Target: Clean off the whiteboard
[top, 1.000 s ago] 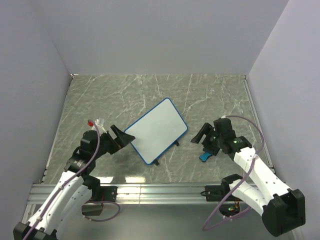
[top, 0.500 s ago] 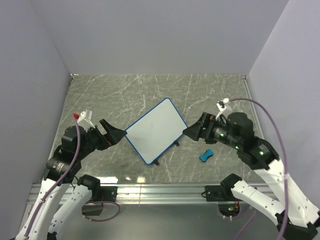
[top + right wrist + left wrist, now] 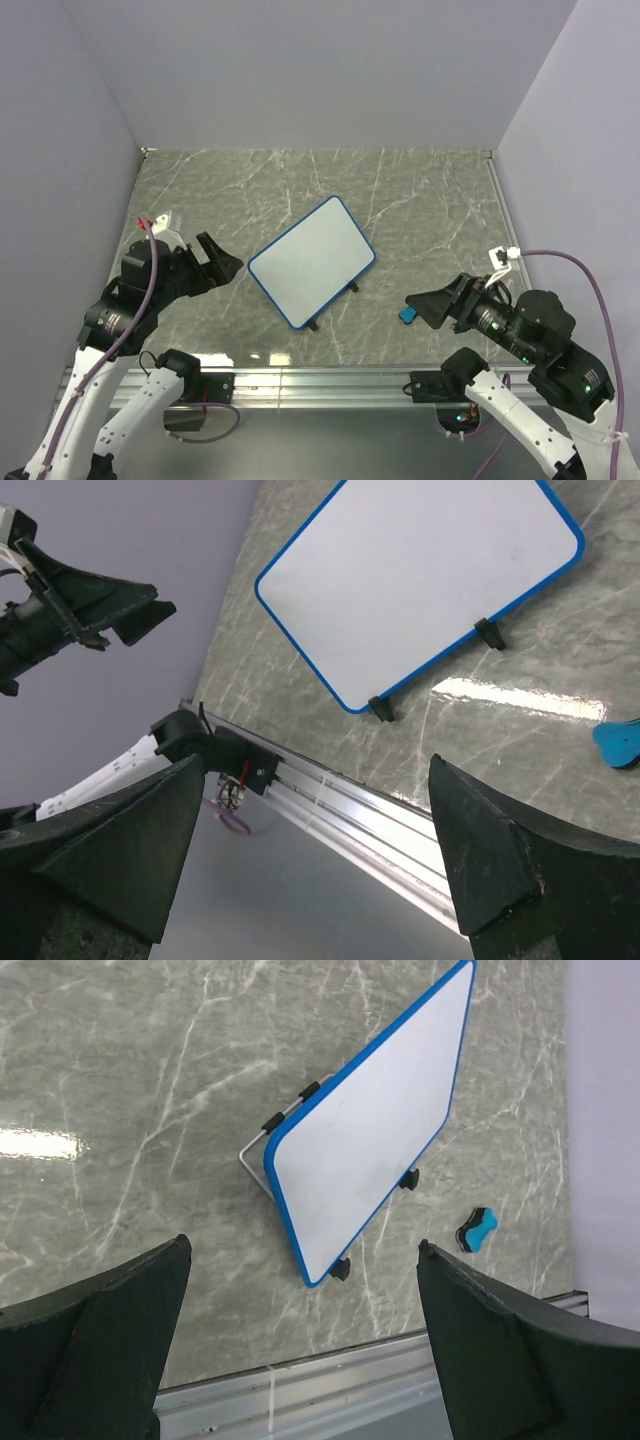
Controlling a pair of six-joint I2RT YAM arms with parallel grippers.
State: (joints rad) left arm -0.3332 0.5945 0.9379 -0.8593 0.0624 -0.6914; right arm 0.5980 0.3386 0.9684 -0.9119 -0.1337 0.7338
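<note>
The left pincer hangs over the left side of the marbled worktop, its jaws spread wide and holding nothing; just to its right the whiteboard stands on small black feet near the worktop's middle, turned at a slant, its blue-framed face plain white; off the board's near right side a small blue eraser lies on the worktop; the right pincer hovers close by the eraser, jaws likewise wide and empty.
</note>
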